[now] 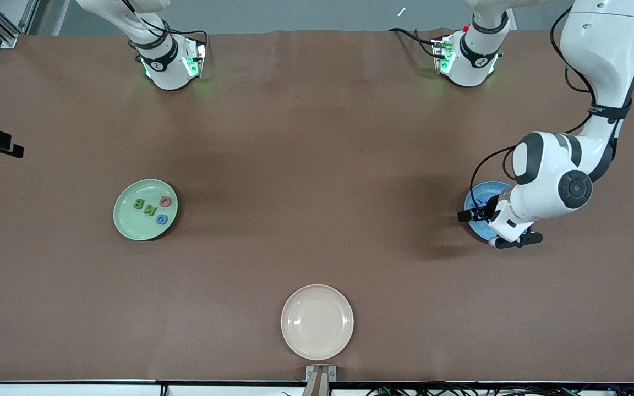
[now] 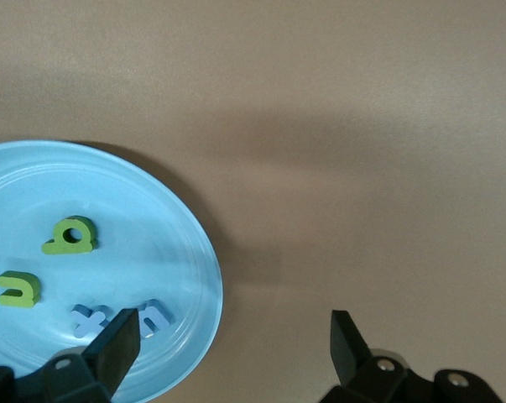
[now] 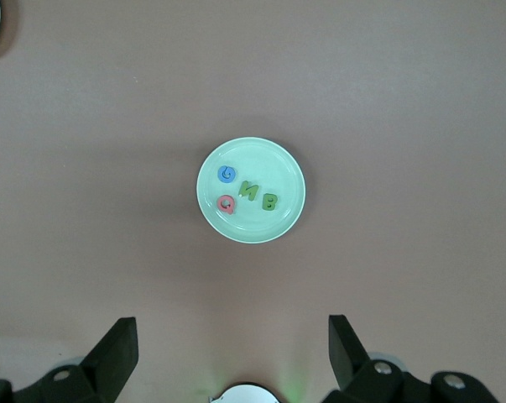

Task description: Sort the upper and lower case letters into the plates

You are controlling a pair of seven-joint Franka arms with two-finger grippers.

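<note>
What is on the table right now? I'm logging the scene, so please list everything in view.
pale green plate: one, pale green, toward the right arm's end of the table.
letters in the pale green plate: four, two green, one blue, one red.
blue plate: one, bright blue, toward the left arm's end, partly under the left arm.
letters in the blue plate: four, two green, two blue.
cream plate: one, cream-beige, nearest the front camera, holding nothing.
left gripper: open, over the blue plate's edge.
right gripper: open, high above the table, with the pale green plate below it.
</note>
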